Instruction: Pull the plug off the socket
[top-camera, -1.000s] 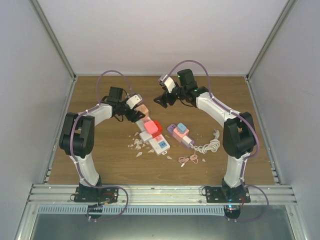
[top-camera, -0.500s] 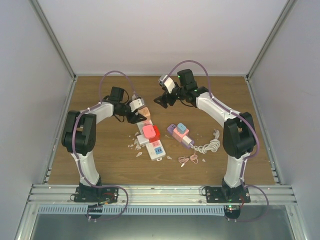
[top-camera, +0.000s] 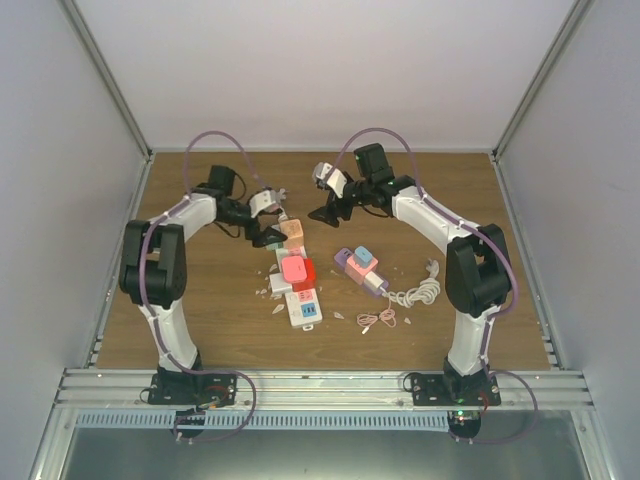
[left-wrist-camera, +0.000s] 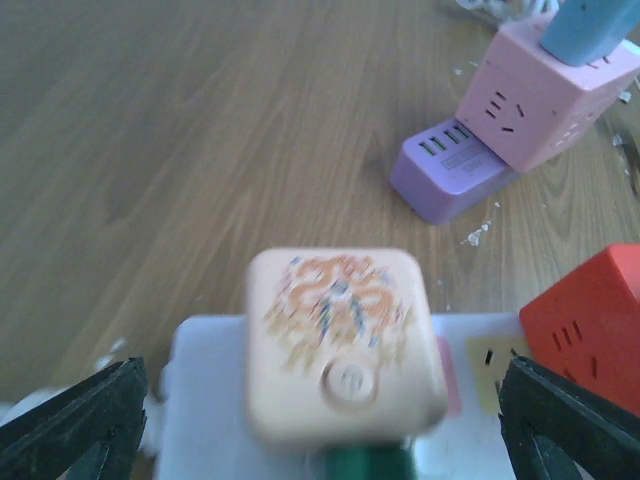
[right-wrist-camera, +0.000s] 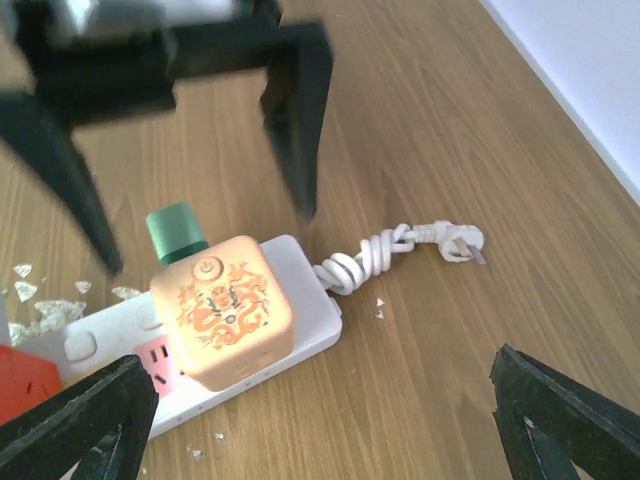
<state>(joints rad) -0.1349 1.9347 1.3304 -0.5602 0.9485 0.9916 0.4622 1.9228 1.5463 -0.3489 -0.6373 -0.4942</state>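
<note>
Left wrist view: the 2 fingers (left-wrist-camera: 80, 425) of the left gripper (left-wrist-camera: 322, 400) are standing wide apart and released, 1 on each side of the peach plug cube (left-wrist-camera: 345, 340). Bare gaps are showing between fingers and cube, so nothing is being grasped. The cube, printed with an orange dragon pattern and a round button, is sitting on the far end of the white power strip (left-wrist-camera: 205, 400). A green cap-like part (left-wrist-camera: 365, 465) is showing at the cube's lower edge; what it belongs to cannot be told. To the right, a red cube (left-wrist-camera: 590, 320) is occupying the same strip. Beyond it, a pink cube (left-wrist-camera: 545, 100) carrying a blue plug (left-wrist-camera: 590, 30) is adjoining a purple block (left-wrist-camera: 450, 175).

Right wrist view: the right gripper (right-wrist-camera: 320, 400) is likewise spread and empty, hovering apart from the peach cube. A knotted white cord (right-wrist-camera: 385, 255) is leaving the strip's end.

Top external view: both grippers are hanging over the far middle of the wooden table (top-camera: 200, 300). The left one is just left of the cube and the right one is farther off to its right. White chips (top-camera: 270, 290) are lying left of the strip. A coiled white cable (top-camera: 420, 292) and a thin pink cable (top-camera: 378, 320) are lying at the near right.
</note>
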